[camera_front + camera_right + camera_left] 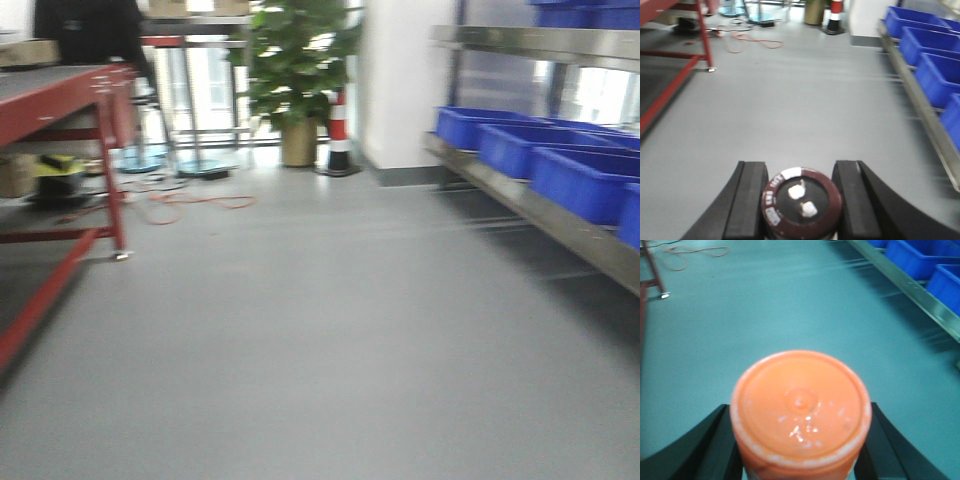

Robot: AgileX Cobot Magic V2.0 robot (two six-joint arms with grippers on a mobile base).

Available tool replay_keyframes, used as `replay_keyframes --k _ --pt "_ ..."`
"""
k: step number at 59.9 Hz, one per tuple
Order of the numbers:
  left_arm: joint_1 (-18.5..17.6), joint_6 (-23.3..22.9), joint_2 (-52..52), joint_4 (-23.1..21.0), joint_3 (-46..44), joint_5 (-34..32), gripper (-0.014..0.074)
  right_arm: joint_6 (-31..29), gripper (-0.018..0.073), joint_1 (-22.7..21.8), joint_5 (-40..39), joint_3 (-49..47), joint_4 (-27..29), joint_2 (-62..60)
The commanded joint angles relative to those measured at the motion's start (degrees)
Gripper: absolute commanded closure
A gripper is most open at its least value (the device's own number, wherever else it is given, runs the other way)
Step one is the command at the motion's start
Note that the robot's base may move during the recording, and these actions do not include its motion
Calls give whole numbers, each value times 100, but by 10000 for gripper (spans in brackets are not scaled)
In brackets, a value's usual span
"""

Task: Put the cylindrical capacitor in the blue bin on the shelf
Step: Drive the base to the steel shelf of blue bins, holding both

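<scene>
My right jaws grip the cylindrical capacitor [801, 202]; my left jaws clamp an orange cylinder [801, 412]. I judge this the carry. The shelf [560, 222] lies to my right, so next I must approach a blue bin [585, 180].

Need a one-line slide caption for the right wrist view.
Right claw grips the cylindrical capacitor over grey floor, blue bins on the shelf to its right.
</scene>
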Motion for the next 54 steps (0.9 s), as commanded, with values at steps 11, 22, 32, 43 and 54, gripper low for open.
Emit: replay_keyframes --k 11,22,32,43,54 --pt "-34 23 -12 -16 -34 -115 707 -14 690 -1 -124 4 -27 -36" --pt "-34 23 -12 -16 -34 -115 707 -14 690 -1 -124 4 -27 -36" --pt "-34 23 -12 -16 -34 -115 707 -14 690 -1 -124 4 -27 -36" --pt "-34 23 -12 -16 -34 -115 707 -14 690 -1 -124 4 -27 -36" --pt "-34 23 -12 -16 -34 -115 707 -14 690 -1 -124 4 -27 -36"
